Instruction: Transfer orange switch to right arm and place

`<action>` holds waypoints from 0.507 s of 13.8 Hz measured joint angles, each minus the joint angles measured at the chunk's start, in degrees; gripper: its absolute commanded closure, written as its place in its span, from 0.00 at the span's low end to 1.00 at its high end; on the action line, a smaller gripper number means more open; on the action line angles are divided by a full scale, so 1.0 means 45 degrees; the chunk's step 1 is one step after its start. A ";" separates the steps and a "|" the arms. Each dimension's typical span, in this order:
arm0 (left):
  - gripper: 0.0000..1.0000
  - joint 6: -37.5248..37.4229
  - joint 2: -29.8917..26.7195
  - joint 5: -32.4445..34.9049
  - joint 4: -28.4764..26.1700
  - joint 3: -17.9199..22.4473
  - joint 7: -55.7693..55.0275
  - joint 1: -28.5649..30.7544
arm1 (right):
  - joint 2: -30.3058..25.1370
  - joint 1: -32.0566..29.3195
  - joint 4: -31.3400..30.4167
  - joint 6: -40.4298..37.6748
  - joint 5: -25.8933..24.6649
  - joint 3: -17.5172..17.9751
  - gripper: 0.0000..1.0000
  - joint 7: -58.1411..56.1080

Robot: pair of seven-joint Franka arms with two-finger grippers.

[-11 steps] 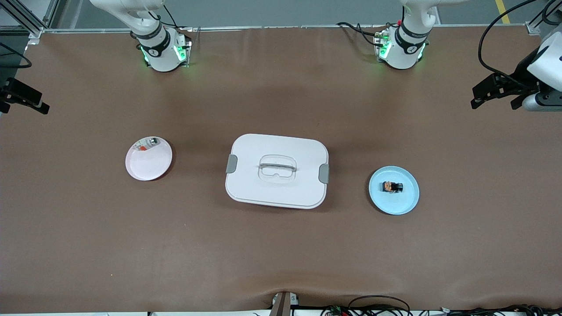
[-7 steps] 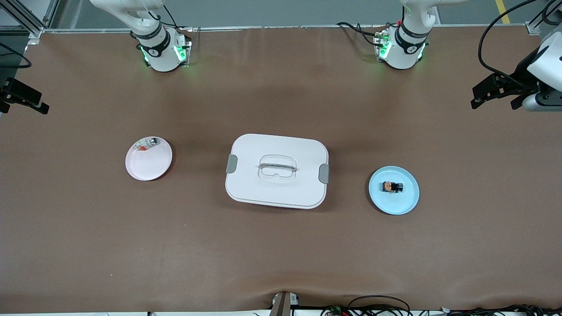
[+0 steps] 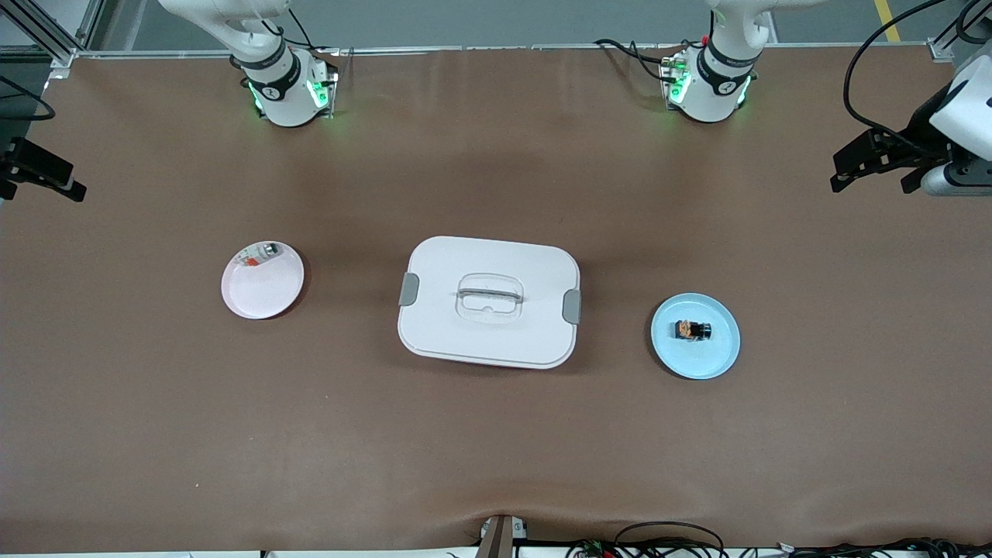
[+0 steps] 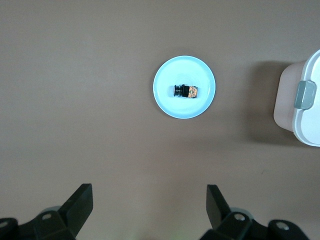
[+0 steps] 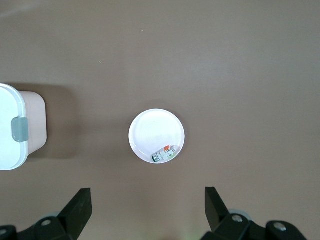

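The orange switch (image 3: 692, 331), a tiny black block with an orange-copper end, lies in the middle of a light blue plate (image 3: 717, 358) toward the left arm's end of the table. The left wrist view shows the switch (image 4: 185, 91) on the plate (image 4: 165, 100) from high above. My left gripper (image 4: 150, 205) hangs open and empty, high over the bare table beside that plate; it also shows at the front view's edge (image 3: 876, 174). My right gripper (image 5: 148, 205) is open and empty too, high above the table by the white plate (image 5: 150, 130).
A white lidded box (image 3: 489, 301) with grey latches and a clear handle stands mid-table between the two plates. The white plate (image 3: 267, 294) toward the right arm's end holds a whitish-silver part with a red-orange patch (image 3: 260, 254). Brown mat covers the table.
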 measured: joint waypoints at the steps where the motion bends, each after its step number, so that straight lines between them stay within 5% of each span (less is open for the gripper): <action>1: 0.00 -0.0011 0.0053 0.0000 -0.0020 -0.0001 0.0000 -0.0004 | 0.0000 0.0000 0.0000 0.0000 0.0000 0.0008 0.00 -0.0003; 7: 0.00 0.0777 0.1267 0.0000 -0.0601 -0.0165 -0.0108 -0.0053 | -0.0003 0.0000 -0.0001 0.0020 0.0004 0.0056 0.00 -0.0012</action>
